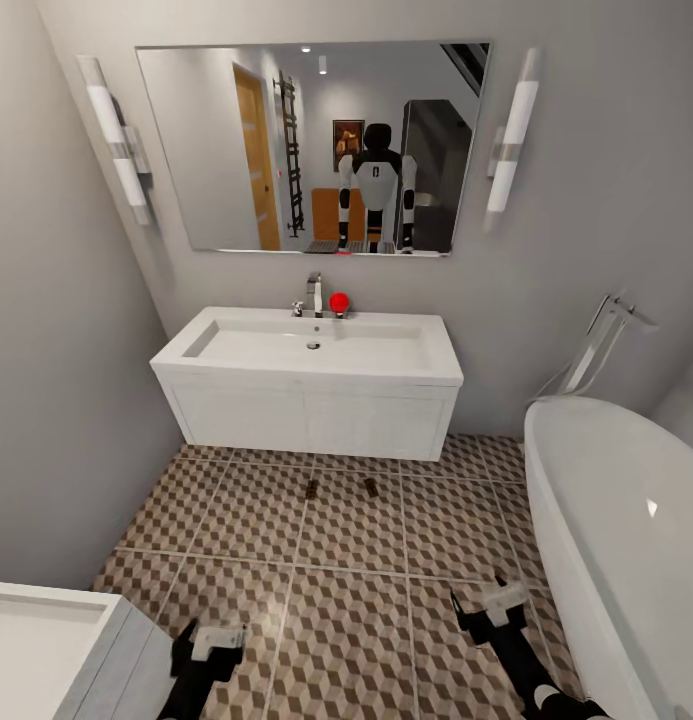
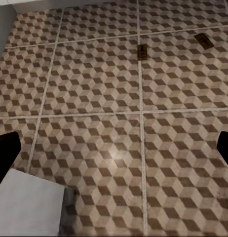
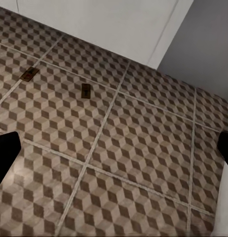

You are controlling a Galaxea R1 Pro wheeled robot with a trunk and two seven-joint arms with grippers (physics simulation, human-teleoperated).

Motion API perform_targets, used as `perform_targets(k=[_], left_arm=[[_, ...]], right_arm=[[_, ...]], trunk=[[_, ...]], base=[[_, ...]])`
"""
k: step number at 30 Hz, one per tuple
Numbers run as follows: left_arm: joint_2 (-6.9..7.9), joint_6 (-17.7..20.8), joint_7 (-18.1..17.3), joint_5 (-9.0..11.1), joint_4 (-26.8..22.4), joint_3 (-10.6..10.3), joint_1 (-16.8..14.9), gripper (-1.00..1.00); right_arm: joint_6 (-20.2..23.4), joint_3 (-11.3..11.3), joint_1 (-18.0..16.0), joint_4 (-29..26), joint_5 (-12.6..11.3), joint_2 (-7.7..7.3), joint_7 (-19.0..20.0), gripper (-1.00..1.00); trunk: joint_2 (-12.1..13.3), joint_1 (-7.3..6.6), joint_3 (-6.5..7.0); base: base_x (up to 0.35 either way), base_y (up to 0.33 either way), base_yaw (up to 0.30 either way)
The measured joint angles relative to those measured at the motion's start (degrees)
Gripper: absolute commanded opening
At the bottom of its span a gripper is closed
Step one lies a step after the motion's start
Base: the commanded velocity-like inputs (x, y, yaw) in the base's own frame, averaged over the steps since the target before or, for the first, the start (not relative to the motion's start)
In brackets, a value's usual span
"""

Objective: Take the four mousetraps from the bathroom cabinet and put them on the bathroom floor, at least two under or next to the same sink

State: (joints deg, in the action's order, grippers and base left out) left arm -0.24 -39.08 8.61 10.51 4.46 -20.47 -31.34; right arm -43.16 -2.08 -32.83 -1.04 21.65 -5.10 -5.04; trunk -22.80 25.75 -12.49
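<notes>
Both black arms hang low over the cube-patterned tiled floor (image 1: 346,620), left tool (image 1: 214,640) and right tool (image 1: 501,603) released; two small tan wooden mousetraps (image 1: 312,488) lie before the white vanity sink (image 1: 306,350).

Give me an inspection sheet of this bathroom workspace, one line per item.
Surface: bathroom floor, cube-pattern tiles.
Job's things: two mousetraps, left mousetrap and right mousetrap, flat on the tiles, apart, just in front of the sink.
Clutter: red ball beside the faucet.
Grippers: left gripper and right gripper low over the tiles, both open, holding nothing.
Cables: nothing seen.
Surroundings: mirror, bathtub at right.
</notes>
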Motion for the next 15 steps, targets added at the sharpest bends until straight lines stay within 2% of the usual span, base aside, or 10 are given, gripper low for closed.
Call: perform_targets(k=[15], left_arm=[[0.62, 0.2, 0.1, 0.1, 0.0, 0.0, 2.4, 1.0]], right_arm=[[-0.2, 0.0, 1.9, 0.0, -0.1, 0.25, -0.2, 1.0]], trunk=[[0.0, 0.0, 0.0]], base=[[0.0, 0.0, 0.0]])
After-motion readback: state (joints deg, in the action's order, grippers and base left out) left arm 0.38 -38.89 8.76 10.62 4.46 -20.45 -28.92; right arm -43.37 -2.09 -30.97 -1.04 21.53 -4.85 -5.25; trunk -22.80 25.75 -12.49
